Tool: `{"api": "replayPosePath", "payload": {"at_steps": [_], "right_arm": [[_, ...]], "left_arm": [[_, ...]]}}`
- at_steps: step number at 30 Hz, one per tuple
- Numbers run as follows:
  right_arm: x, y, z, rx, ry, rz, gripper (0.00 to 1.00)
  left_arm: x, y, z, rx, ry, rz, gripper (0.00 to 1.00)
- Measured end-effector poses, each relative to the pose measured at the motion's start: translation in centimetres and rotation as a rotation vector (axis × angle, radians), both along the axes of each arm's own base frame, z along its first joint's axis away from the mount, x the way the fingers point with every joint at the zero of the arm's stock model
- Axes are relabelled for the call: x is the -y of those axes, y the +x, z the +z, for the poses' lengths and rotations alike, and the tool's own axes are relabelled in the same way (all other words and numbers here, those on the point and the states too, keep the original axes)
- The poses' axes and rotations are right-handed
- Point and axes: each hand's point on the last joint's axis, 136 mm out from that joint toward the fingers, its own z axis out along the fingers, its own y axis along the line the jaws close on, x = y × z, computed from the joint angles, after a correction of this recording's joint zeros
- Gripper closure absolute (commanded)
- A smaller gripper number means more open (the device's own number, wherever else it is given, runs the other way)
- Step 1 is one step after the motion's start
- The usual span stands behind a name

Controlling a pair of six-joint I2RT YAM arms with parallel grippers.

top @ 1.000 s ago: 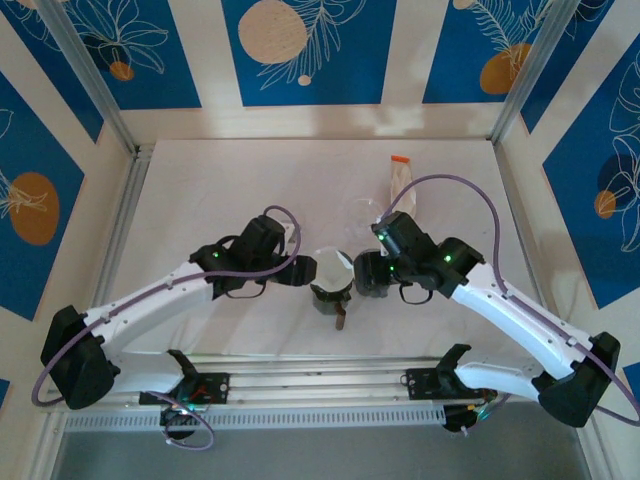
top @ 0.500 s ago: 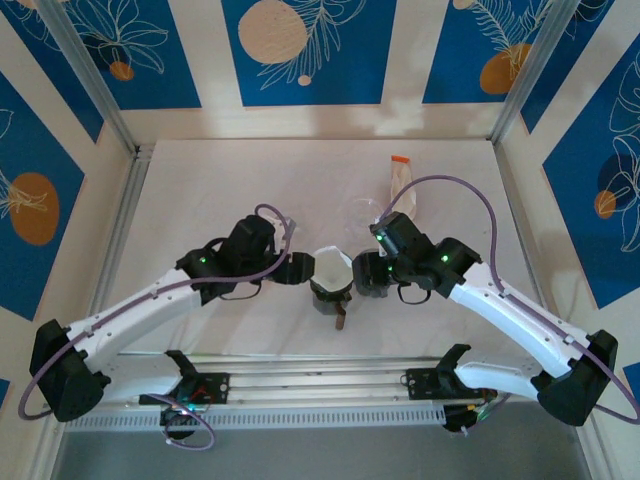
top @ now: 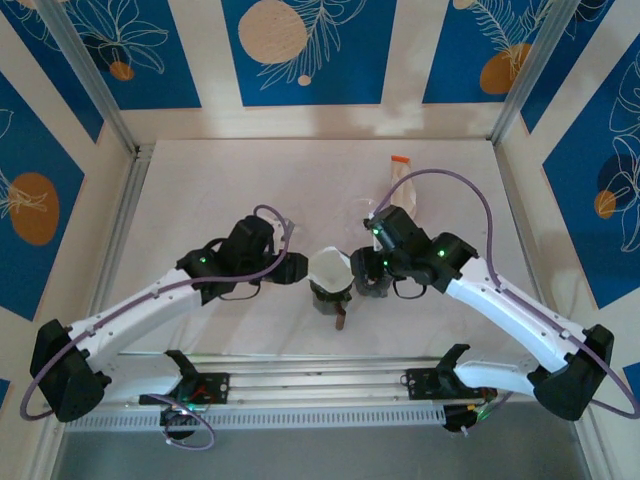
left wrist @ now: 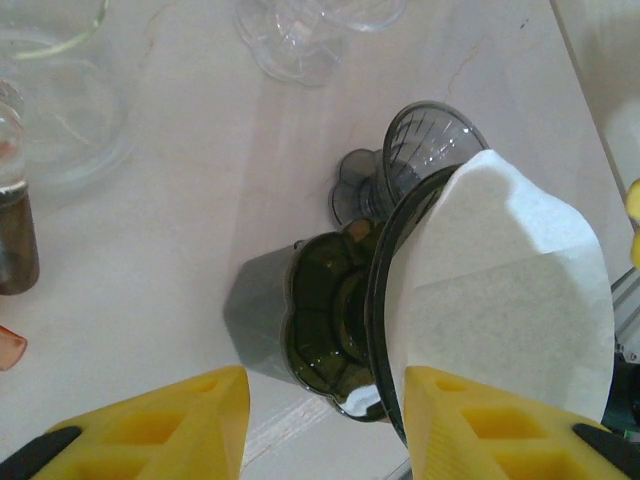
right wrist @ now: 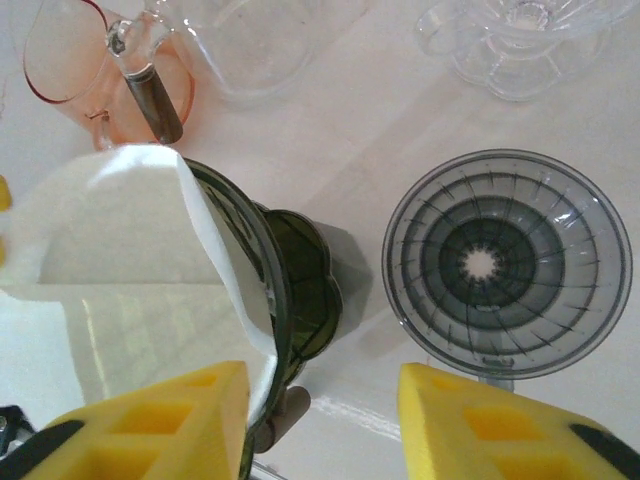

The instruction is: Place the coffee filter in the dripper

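Left jaws: part open, gripping nothing, at the lower edge of the left wrist view. Right jaws: likewise part open, closing and empty. Between the two sets of jaws, at the centre of the top view, the white coffee filter (top: pixel 330 267) sits in the dark green dripper (top: pixel 333 292), with its paper edge above the rim. A smoky grey dripper (right wrist: pixel 507 264) stands just beside it on the tabletop (top: pixel 220 190). A clear glass dripper (right wrist: pixel 520 40) stands farther off, at the upper right of the right wrist view.
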Motion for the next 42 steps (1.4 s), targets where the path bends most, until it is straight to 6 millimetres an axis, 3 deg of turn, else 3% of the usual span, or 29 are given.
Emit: {"api": "replayPosePath", "payload": {"at_steps": [8,12,16,19,23,26,34,42], "right_arm": [[-1.1,0.0,-0.7,-0.014,-0.035,0.042,0.73],[-1.3,-0.2,-1.2,-0.023,-0.055,0.051,0.76],[-1.3,-0.2,-1.3,-0.015,-0.074,0.053,0.76],[-1.2,-0.3,-1.2,-0.009,-0.082,0.055,0.74],[-1.1,-0.4,-0.8,0.011,-0.103,0.056,0.6],[-1.5,-0.7,-0.1,0.05,-0.116,0.077,0.59],[-3.0,-1.9,3.1,0.155,-0.07,0.153,0.63],[-6.5,-2.4,1.0,0.118,-0.077,0.278,0.77]], "left_arm": [[0.2,-0.2,-0.7,-0.014,-0.008,-0.011,0.56],[0.2,-0.2,-0.7,-0.018,-0.009,-0.008,0.41],[0.0,-0.2,-0.4,-0.006,-0.012,-0.002,0.34],[-0.1,-0.3,0.2,0.007,-0.021,-0.004,0.33],[-0.1,-0.3,0.7,0.01,-0.021,-0.007,0.35],[-0.3,-0.4,0.4,0.0,-0.011,-0.007,0.34],[-0.2,-0.4,0.4,-0.001,-0.01,-0.007,0.34],[-0.3,-0.3,0.5,0.002,-0.011,-0.003,0.34]]}}
